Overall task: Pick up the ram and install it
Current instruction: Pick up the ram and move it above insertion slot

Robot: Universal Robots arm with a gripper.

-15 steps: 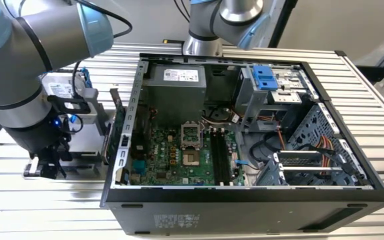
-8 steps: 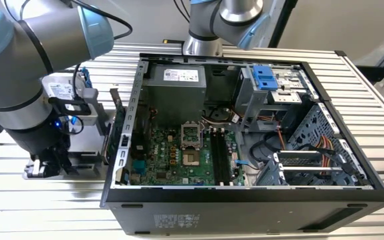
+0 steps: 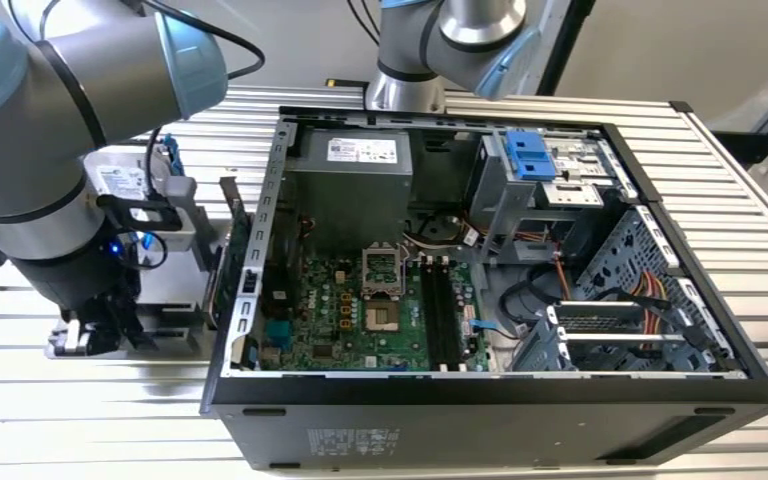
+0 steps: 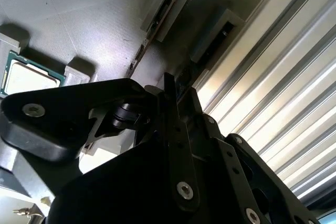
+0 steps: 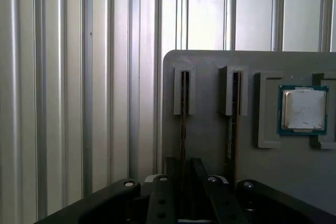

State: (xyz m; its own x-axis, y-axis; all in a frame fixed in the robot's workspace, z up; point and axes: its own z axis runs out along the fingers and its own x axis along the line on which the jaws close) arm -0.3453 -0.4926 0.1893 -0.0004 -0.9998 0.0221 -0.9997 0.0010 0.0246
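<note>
risk of a skewed grab: claw (image 5: 185, 170) over the ram (image 5: 183, 114) in its holder (image 5: 210, 140) slot, can't tell if clamped; off-centre, it could jam.

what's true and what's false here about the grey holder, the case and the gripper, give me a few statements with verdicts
1. The CPU chip lies in a recess of the grey holder. True.
2. The ram and a second stick stand on edge in the holder's two slots. True.
3. The computer case is closed up. False: it is open, with the motherboard showing.
4. The gripper is inside the case. False: it is outside the case, at the holder, lined up with the ram.
</note>
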